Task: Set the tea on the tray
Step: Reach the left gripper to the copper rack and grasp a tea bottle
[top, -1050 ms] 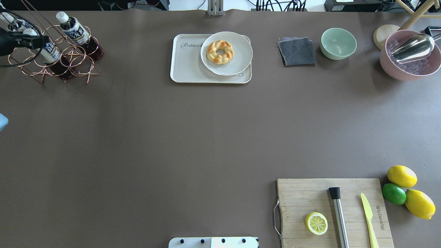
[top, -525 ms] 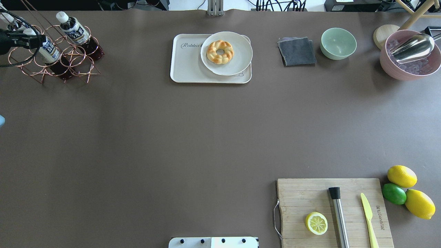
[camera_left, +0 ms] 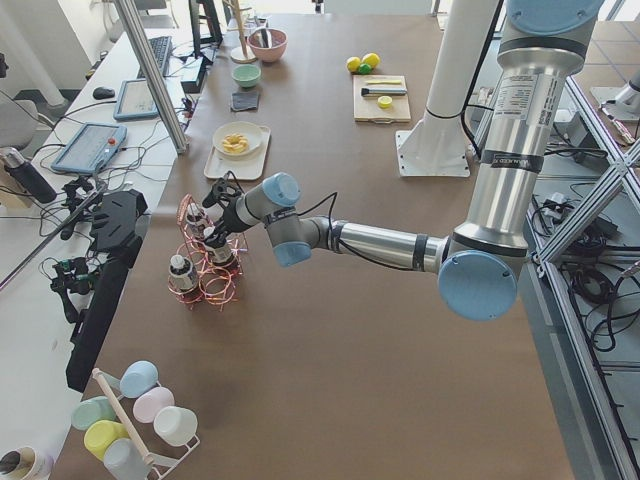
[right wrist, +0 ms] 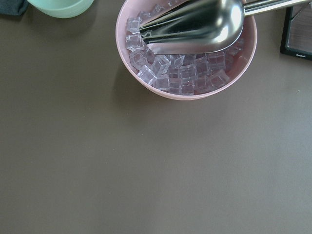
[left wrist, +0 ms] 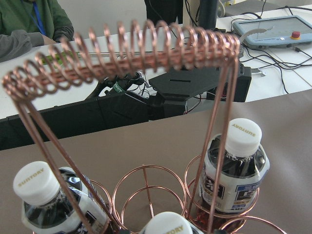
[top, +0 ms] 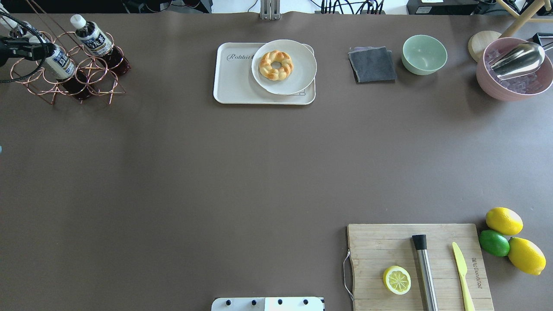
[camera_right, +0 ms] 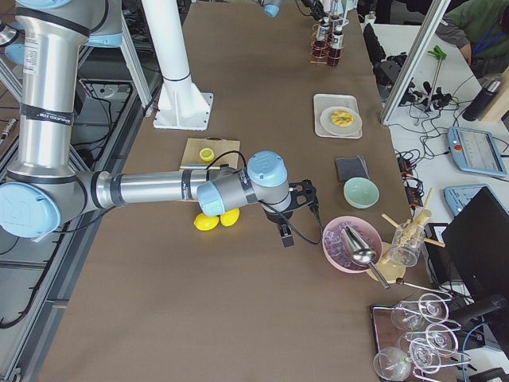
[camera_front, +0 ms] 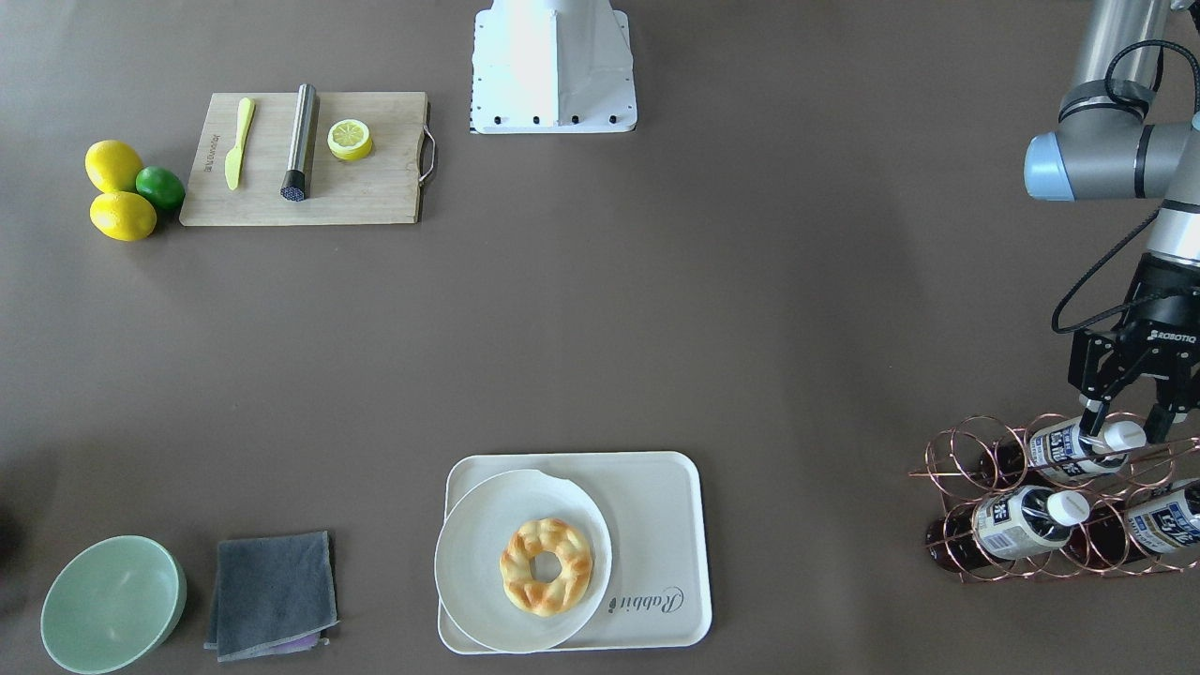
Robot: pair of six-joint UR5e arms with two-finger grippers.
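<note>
Three tea bottles lie in a copper wire rack (camera_front: pixel 947 469) at the table's far left corner. My left gripper (camera_front: pixel 1125 424) hangs over the rack, open, its fingers on either side of the white cap of the top tea bottle (camera_front: pixel 1064 448). In the overhead view that bottle (top: pixel 60 64) lies by the gripper (top: pixel 45 46). The left wrist view shows three caps and the rack's coil handle (left wrist: pixel 126 53). The cream tray (top: pixel 235 82) carries a white plate (top: pixel 298 73) with a braided doughnut (top: pixel 276 65). My right gripper (camera_right: pixel 285 231) hovers near the pink bowl; I cannot tell its state.
A grey cloth (top: pixel 372 65), a green bowl (top: pixel 424 54) and a pink bowl of ice (top: pixel 488 82) with a metal scoop line the far edge. The cutting board (top: pixel 376 246) at the near right bears a lemon half, a muddler and a knife, with lemons and a lime beside it.
My left gripper has drifted slightly toward the table's left edge over the rack. The bottles, tray and plate have not moved.
</note>
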